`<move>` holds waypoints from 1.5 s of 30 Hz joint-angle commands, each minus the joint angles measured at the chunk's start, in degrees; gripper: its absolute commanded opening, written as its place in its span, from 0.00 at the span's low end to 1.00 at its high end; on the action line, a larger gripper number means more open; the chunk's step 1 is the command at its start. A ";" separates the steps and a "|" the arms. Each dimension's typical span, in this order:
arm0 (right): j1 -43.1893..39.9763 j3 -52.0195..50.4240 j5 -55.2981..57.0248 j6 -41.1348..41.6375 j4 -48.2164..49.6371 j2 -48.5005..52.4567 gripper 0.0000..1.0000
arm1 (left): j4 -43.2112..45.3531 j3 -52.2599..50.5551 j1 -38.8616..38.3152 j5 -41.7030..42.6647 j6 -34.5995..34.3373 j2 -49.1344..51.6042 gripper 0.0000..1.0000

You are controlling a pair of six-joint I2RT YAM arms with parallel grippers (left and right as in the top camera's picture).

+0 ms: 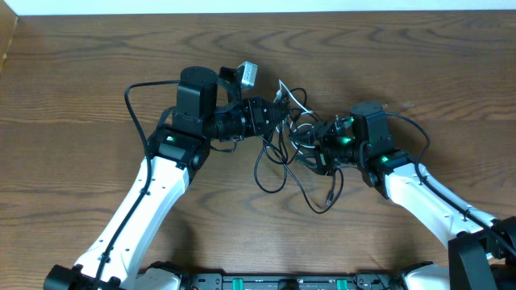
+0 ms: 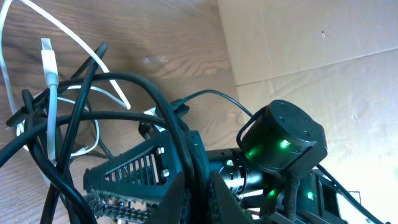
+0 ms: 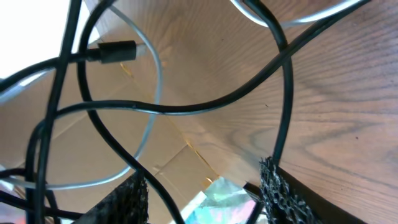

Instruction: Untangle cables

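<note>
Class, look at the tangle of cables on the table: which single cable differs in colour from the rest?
The white cable, thin with a white plug end; it alone is pale, threaded among the black cables.

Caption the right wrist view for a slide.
Right gripper open amid crossing black cables, one plug end visible, wooden table behind.

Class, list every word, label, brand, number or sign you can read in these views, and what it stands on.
No readable text in any view.
Thin black and white cables, brown wooden table: no lettering.
Black-and-green strip at the table's near edge: any marks too small to read.
</note>
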 commanded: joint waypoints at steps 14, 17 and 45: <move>3.58 0.02 10.01 11.13 7.65 3.65 0.52 | 0.39 0.59 0.13 0.33 -0.07 -0.70 0.07; 4.90 0.02 10.01 12.92 10.93 4.92 0.52 | 0.39 0.59 0.13 0.33 -0.07 -0.70 0.07; 10.97 0.02 22.03 23.93 26.64 15.82 0.07 | 0.39 0.59 0.13 1.38 -3.10 -0.70 0.07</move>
